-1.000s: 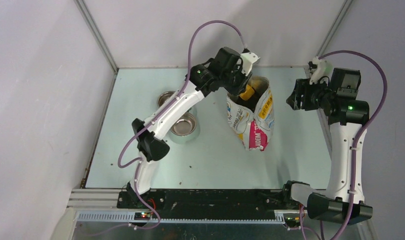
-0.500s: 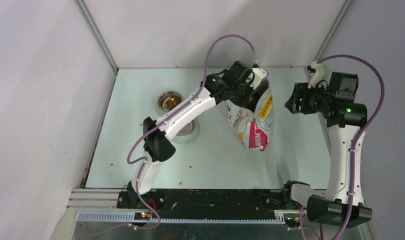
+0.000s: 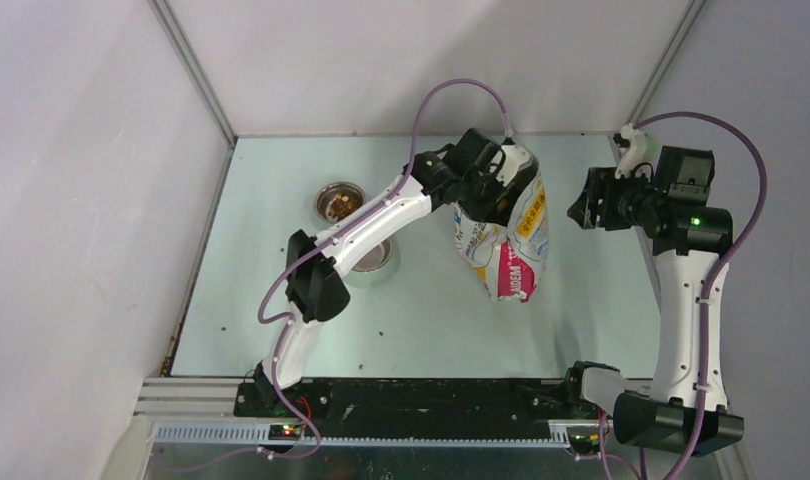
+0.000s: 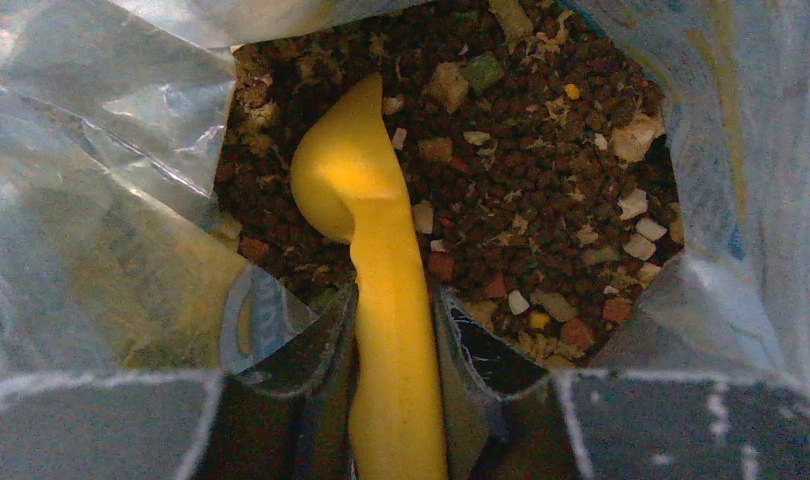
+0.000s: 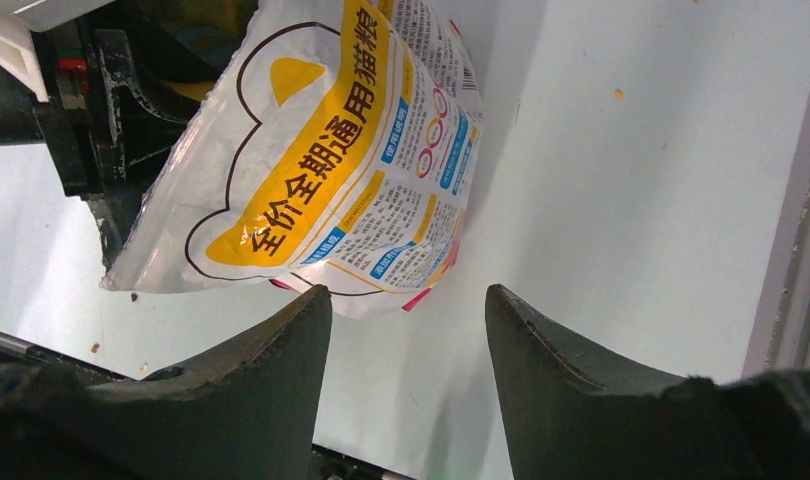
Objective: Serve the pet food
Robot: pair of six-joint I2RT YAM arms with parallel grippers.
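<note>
With my left gripper (image 4: pixel 394 330) clamped on the scoop (image 4: pixel 346 180), dipped into the pet food (image 4: pixel 541 190) inside the bag (image 3: pixel 511 240), and my right gripper (image 5: pixel 406 300) spread empty right of the bag, I judge serving midway: 1 bowl (image 3: pixel 320 200) left of the bag already holds some of it.

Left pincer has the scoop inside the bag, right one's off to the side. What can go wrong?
1. The right pincer is open and clear of the bag, so nothing steadies it; digging with the scoop may tip or drag it.
2. Bag foil crowds the left pincer; lifting out may snag it.
3. The pet food could spill on the way to the bowl.
</note>
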